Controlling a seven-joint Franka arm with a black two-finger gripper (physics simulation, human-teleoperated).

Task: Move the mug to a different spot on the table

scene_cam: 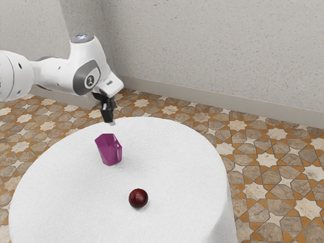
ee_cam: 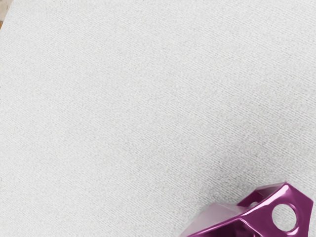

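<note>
A glossy magenta, faceted mug [scene_cam: 109, 149] stands upright on the round white table [scene_cam: 182, 152], left of the table's middle in the exterior view. My black gripper [scene_cam: 108, 117] hangs in the air above and slightly behind the mug, apart from it and holding nothing. In the wrist view the mug [ee_cam: 252, 217] lies just under the hand, and its handle with a round hole [ee_cam: 284, 217] shows.
A dark red ball [scene_cam: 138, 198] rests on the table in front of the mug, toward the near edge. White cloth stretches to the exterior view's right of both. A patterned tile floor [scene_cam: 273, 162] surrounds the table, with walls behind.
</note>
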